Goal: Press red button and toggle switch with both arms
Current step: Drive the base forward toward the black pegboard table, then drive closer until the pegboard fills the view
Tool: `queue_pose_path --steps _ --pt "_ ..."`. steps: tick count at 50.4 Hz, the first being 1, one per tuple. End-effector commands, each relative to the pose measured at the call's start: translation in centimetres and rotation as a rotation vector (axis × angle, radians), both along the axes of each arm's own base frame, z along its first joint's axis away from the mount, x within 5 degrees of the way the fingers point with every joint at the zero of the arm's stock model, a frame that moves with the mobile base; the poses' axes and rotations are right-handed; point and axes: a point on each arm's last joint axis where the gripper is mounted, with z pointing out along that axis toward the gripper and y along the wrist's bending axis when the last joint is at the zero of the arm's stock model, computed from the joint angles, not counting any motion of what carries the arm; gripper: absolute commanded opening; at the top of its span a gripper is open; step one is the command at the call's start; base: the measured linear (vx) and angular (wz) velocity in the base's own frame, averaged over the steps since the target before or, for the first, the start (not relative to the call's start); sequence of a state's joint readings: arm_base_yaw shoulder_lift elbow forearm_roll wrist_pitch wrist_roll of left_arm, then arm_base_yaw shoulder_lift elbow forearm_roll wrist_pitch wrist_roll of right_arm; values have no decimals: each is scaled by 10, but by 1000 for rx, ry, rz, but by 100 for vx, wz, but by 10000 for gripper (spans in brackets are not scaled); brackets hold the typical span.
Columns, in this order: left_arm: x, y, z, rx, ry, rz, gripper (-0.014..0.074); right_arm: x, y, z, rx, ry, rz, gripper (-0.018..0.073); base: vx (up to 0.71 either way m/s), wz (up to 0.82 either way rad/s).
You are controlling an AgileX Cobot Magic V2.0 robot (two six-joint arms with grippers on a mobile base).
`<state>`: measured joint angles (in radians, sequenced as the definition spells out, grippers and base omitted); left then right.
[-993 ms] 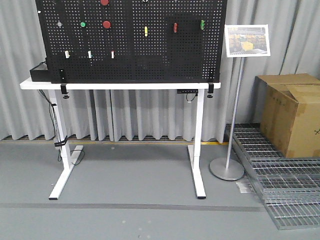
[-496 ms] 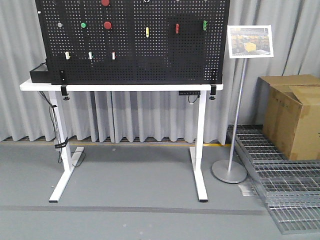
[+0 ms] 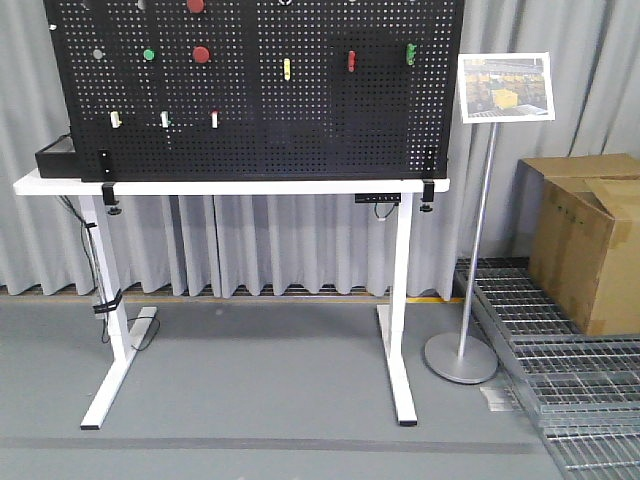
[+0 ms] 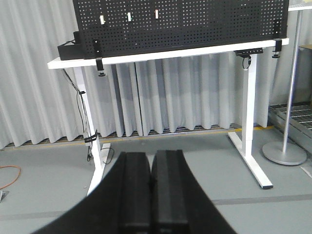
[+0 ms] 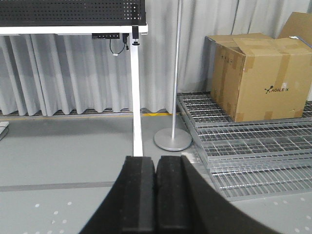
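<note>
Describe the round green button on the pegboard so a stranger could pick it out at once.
Start at the black pegboard standing on the white table and look to its upper left. There a row holds a grey knob, the green button and a red button; it is the middle one, the only round green piece.

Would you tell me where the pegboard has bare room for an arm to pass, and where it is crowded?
Bare pegboard lies below the yellow switch and red switch, down to the white tabletop. The upper left is crowded: green button, red button and three white toggles sit close together.
</note>
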<state>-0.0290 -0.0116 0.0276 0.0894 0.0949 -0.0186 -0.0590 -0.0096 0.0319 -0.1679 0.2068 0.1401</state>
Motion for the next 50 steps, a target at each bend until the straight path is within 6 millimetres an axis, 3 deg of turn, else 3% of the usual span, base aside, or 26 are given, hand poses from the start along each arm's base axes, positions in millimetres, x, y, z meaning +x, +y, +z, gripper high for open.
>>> queue_pose_path --steps 1,50 --pt "0 -1 -1 -16 -71 -10 1 0 1 5 -13 -87 9 -3 22 -1" --pt "0 -1 -1 -16 -71 -10 1 0 1 5 -13 -85 8 -3 27 16"
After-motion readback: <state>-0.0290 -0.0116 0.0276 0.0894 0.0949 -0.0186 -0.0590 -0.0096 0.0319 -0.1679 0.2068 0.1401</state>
